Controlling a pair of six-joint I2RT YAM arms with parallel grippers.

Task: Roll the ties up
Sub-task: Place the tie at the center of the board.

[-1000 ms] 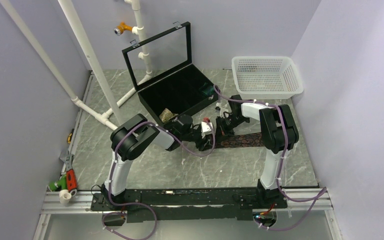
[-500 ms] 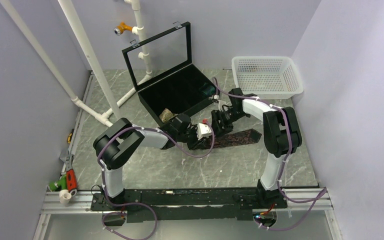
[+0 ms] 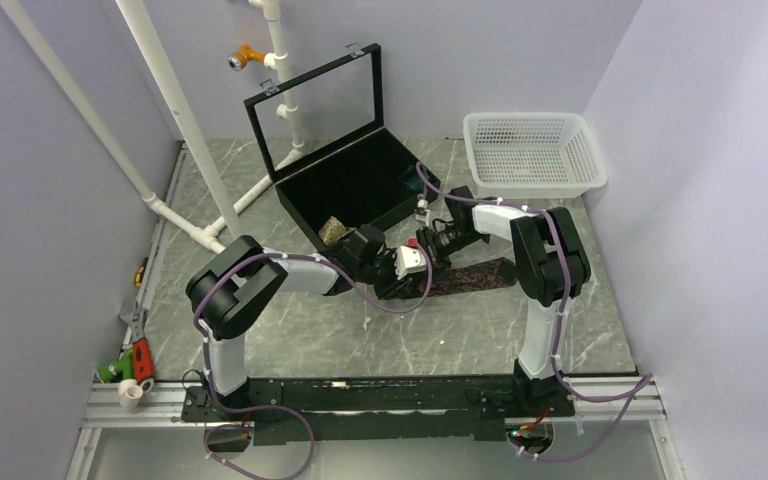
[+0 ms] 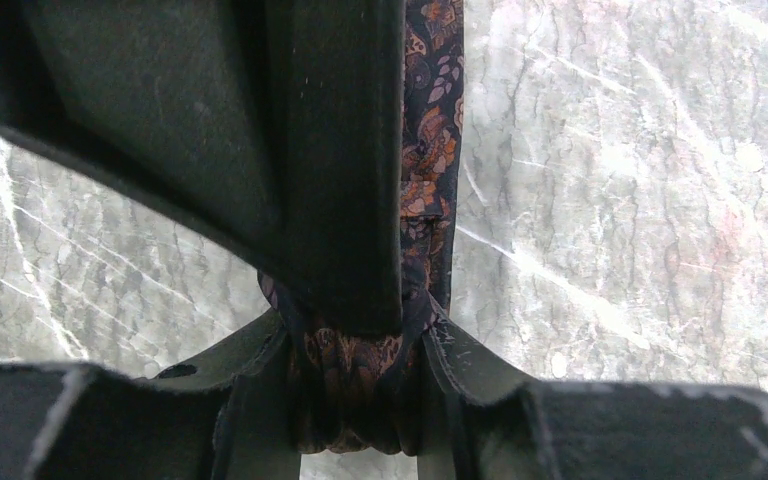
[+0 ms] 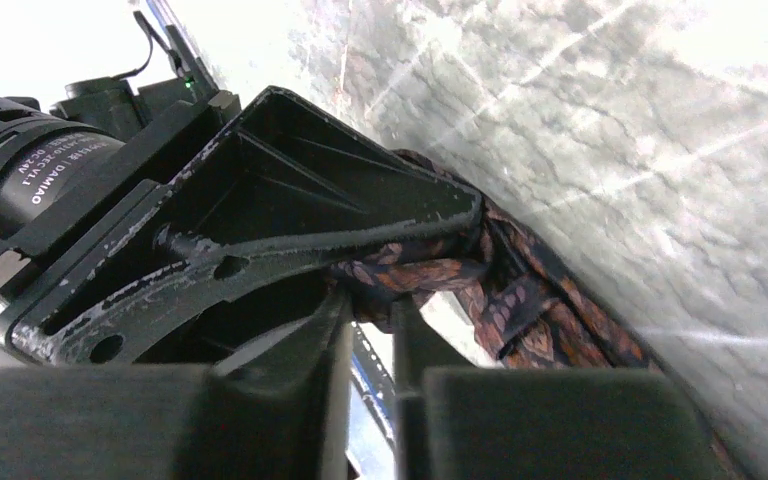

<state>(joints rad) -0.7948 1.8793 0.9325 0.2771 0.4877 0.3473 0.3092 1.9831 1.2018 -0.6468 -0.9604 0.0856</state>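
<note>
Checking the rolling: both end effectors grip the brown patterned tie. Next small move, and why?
Probably rotate the left end effector a turn: the brown patterned tie is a small roll between its fingers, with flat length unrolled on the table.

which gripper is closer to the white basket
Right. In the top view the right gripper is at the dark tie, left of the white basket and nearer the arm bases. The left gripper holds the same tie slightly farther away.

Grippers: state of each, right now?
Left gripper: jaws closed on the rolled end of the dark brown-maroon tie.
Right gripper: jaws almost together, pinching a fold of the same tie.
</note>
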